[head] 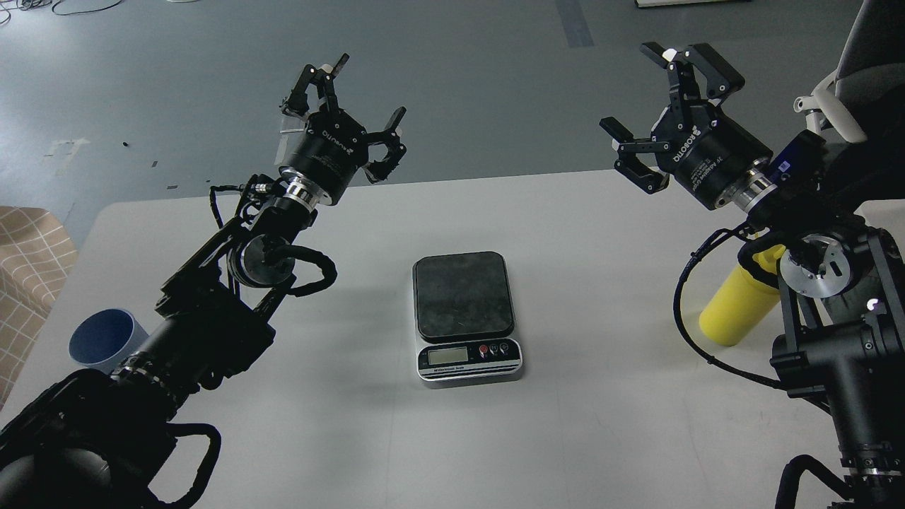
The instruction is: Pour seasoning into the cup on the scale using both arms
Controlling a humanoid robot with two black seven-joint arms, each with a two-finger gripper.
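Note:
The scale (466, 314) lies flat in the middle of the white table, its dark platform bare and its display facing me. The light blue cup (104, 339) stands at the table's left edge, partly hidden behind my left arm. The yellow seasoning bottle (739, 304) stands at the right, its top hidden behind my right arm. My left gripper (364, 106) is raised above the table's far left part, fingers spread and empty. My right gripper (661, 106) hangs high over the far right, also open and holding nothing.
The white table (601, 396) has its far edge just below both grippers. A tan checked cloth object (28, 261) sits off the table's left side. Grey floor lies beyond.

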